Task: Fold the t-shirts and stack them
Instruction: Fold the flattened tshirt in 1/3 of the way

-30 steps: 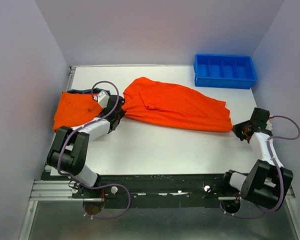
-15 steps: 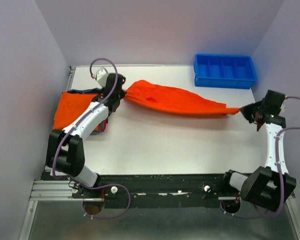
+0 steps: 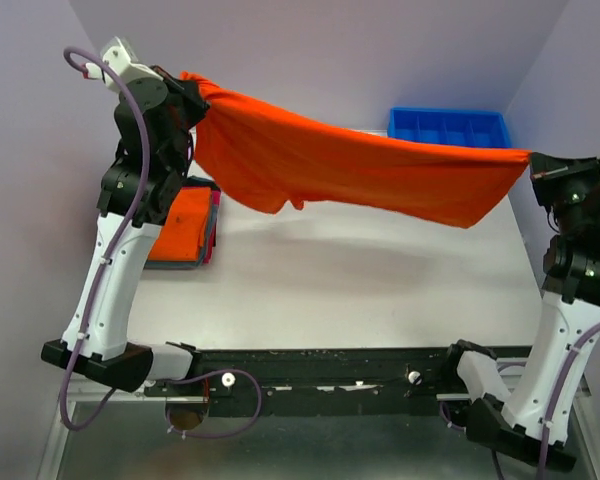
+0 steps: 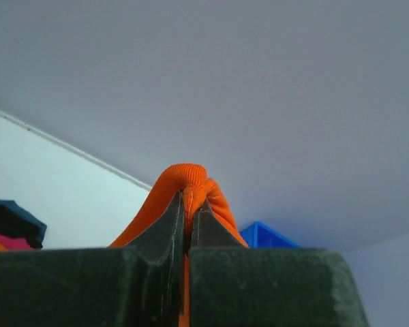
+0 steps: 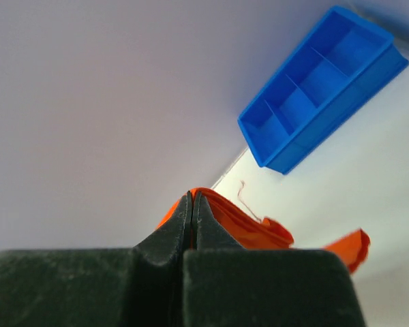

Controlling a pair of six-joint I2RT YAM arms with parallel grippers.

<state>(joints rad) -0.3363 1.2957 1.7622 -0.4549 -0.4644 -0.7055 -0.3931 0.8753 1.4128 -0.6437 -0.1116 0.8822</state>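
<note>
Two-handed, held orange t-shirt (image 3: 360,170) stretched in air above table (image 3: 380,290), with left gripper (image 3: 190,92) and right gripper (image 3: 533,163) each clamped on an end. Judged as spread-out step before folding; needed next a level lowering onto table beside folded stack (image 3: 178,226).

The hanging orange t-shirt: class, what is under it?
Bare white table carrying its shadow. The t-shirt hides the table's far strip and much of the blue bin's front wall.
</note>
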